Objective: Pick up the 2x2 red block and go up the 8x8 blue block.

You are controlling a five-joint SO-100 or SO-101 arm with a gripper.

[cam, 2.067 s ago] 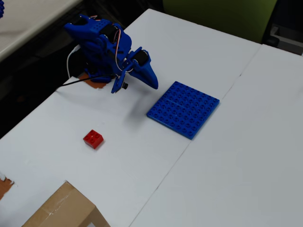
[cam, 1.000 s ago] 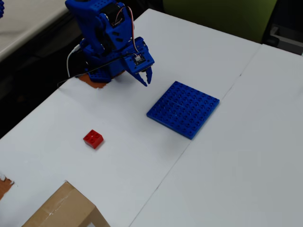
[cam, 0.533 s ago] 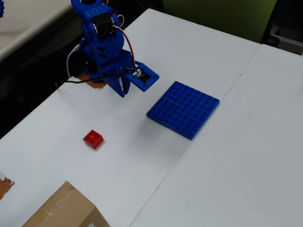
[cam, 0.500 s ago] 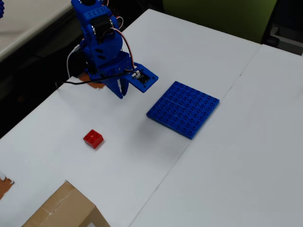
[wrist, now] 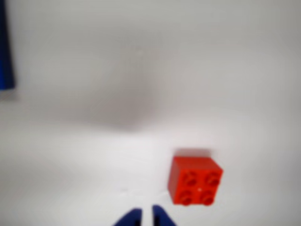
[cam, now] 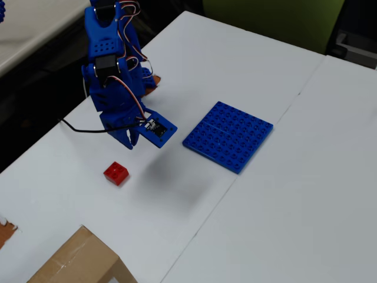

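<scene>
The 2x2 red block (cam: 116, 173) lies on the white table, studs up; in the wrist view (wrist: 195, 181) it sits at the lower right. My blue gripper (cam: 131, 141) hangs above the table a little up and right of the block, not touching it. In the wrist view its two fingertips (wrist: 143, 219) show at the bottom edge, close together with only a thin gap and nothing between them. The 8x8 blue block (cam: 228, 135) lies flat to the right of the arm; a blurred blue edge (wrist: 5, 47) at the left of the wrist view is likely it.
A cardboard box (cam: 76, 259) stands at the bottom left of the overhead view. A black cable (cam: 82, 130) runs from the arm over the table's left edge. A seam (cam: 259, 147) divides two white table tops.
</scene>
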